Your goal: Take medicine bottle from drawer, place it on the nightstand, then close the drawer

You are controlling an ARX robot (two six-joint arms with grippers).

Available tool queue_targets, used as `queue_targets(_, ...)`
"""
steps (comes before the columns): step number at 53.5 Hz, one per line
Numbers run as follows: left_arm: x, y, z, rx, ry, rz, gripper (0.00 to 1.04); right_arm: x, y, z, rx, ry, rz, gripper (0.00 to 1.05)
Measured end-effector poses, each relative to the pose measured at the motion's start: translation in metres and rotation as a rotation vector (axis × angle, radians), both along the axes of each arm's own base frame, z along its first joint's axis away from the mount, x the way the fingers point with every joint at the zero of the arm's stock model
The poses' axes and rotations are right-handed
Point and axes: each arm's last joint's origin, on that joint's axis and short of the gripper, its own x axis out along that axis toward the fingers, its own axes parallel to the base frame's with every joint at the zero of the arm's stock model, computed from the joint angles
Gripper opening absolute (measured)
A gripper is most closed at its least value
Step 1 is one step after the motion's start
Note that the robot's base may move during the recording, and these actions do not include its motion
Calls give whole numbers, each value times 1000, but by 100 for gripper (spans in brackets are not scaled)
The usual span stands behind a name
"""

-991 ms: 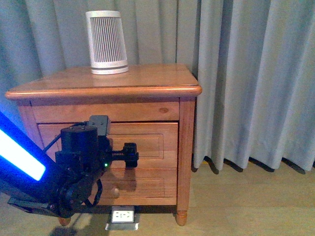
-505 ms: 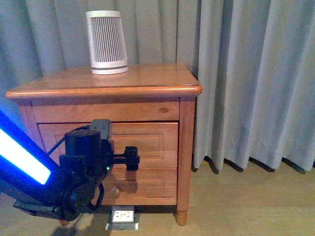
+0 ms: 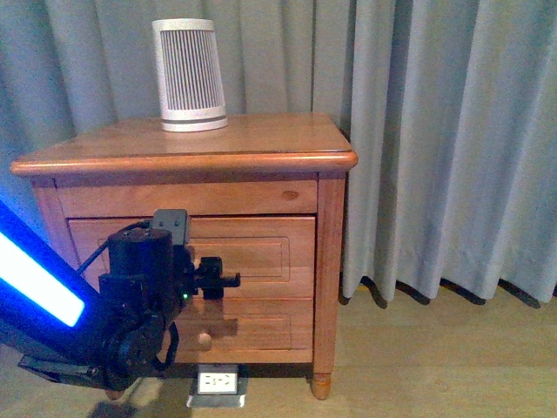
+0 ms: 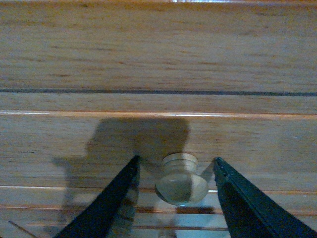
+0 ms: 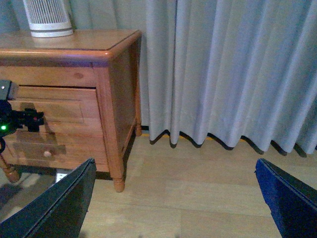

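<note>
2 left fingers (image 4: 106,208) straddling knob (image 4: 181,179), drawer (image 3: 261,252) shut, contents hidden

The left arm (image 3: 130,300) was black, with a glowing blue strip (image 3: 35,283), 1 green LED (image 3: 184,297) and a grey block (image 3: 170,221).

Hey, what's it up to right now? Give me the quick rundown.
Left hand open, straddling the knob of the top drawer, not yet gripping. Right hand open, empty. Drawer shut, bottle unseen. Nothing blocking.
</note>
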Motion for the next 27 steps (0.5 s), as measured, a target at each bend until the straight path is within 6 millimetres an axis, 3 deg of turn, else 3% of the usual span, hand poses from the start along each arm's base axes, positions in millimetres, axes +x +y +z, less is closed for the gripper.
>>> queue_targets(7, 0, 0, 0, 2, -1, -1, 27, 0, 0, 0, 0, 0, 0, 98)
queue_targets(27, -8, 0, -2, -1, -5, -15, 26, 0, 0, 0, 0, 0, 0, 98)
